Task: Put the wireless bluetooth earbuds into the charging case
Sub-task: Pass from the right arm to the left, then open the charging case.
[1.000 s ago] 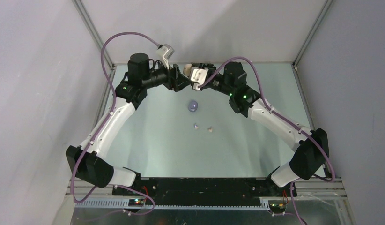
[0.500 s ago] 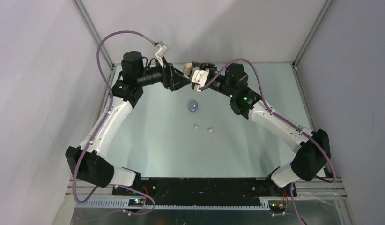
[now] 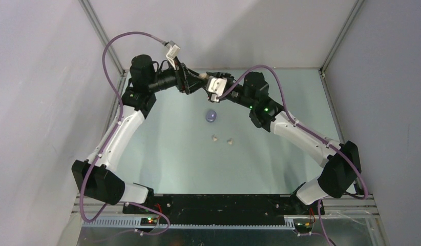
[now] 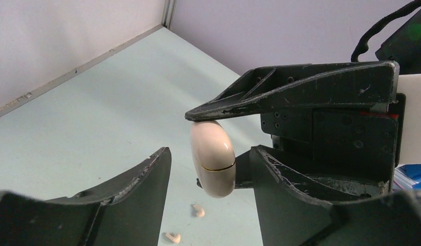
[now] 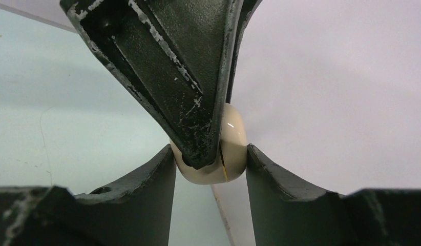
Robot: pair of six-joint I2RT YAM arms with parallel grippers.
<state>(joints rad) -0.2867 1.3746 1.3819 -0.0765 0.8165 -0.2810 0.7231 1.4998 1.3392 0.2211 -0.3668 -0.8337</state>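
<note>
Little of the task is done, as far as the views show. The cream case (image 4: 212, 159) is lifted off the counter (image 3: 172, 154) and hangs in the air near the middle of the far edge, where the two arms meet. Its seam shows as a thin closed line, so the lid looks shut and nothing can have gone in yet.

The right end effector (image 5: 209, 151) is clamped on the cream case, one finger pressing each end. In the left wrist view those fingers sit on the top and bottom of the case. The left end effector (image 4: 209, 151) is spread apart, its fingers straddling the case with a gap on either side, so it grips nothing.

Two earbuds (image 3: 214, 137) (image 3: 230, 141) lie loose near the middle of the counter, close to each other but apart, well toward the near edge from the held case. They look cream. A purple case (image 3: 212, 116) sits on the counter between them and the far edge.

What remains is nearly everything. The lid has to be opened, probably by the left end effector while the right one holds on. Then each earbud has to be picked up and seated in its socket.
</note>
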